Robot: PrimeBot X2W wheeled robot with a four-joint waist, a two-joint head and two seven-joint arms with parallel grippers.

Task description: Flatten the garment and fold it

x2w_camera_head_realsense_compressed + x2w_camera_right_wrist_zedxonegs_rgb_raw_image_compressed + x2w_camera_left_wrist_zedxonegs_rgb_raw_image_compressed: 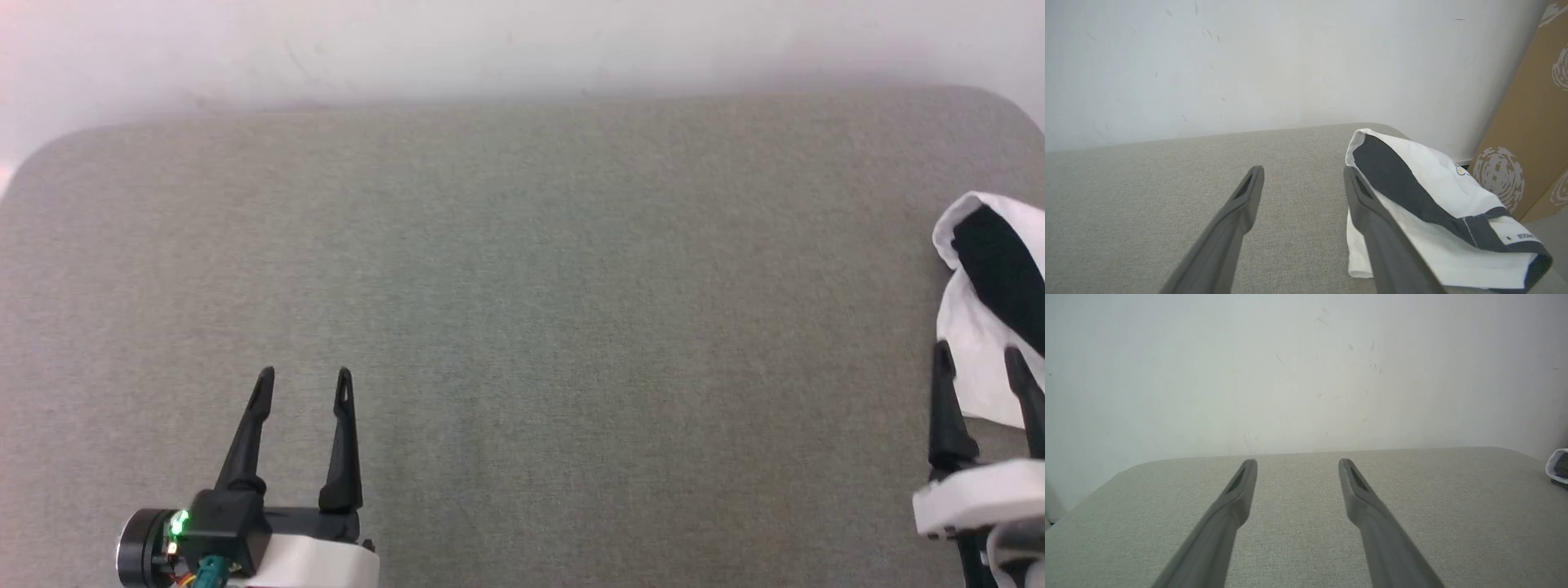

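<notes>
Head view: we see the garment (967, 327) bunched at the right edge of the grey padded table (522, 286), white with a black strip. Left gripper (304, 374) has its jaws wide apart, holding nothing. Right gripper (978, 351) has its jaws apart too, tips overlapping the garment; we cannot tell contact.
Left wrist view: fingers spread over bare table.
Right wrist view: the neck label (1519, 236) carries tiny print we can't read; swirl-printed cardboard (1527, 122) stands behind.
</notes>
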